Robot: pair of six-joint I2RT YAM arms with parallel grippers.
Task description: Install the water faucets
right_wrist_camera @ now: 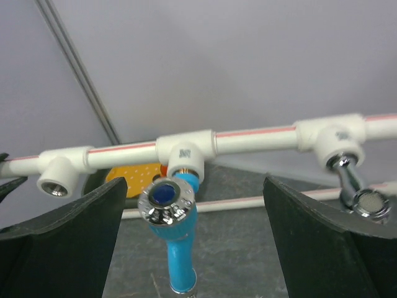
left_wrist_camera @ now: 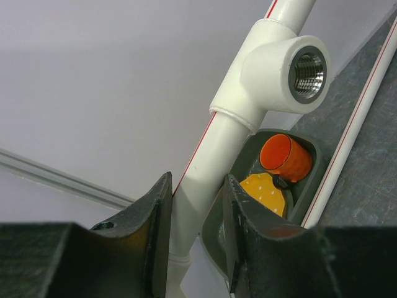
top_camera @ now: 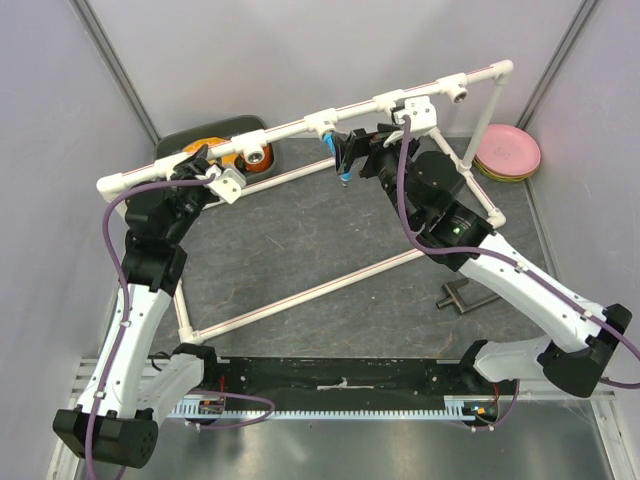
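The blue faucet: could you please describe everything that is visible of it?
The blue faucet is bright blue, plastic by its look, with a round knob that has a shiny chrome rim and a blue centre. Its top end sits in a white tee socket of the pipe frame, with a little orange showing at the joint. The body hangs down from there, spout lowest. The right tool is open around it, and neither finger touches it.

Soft, even light; the blue faucet (right_wrist_camera: pixel 178 248) looks slightly blurred.
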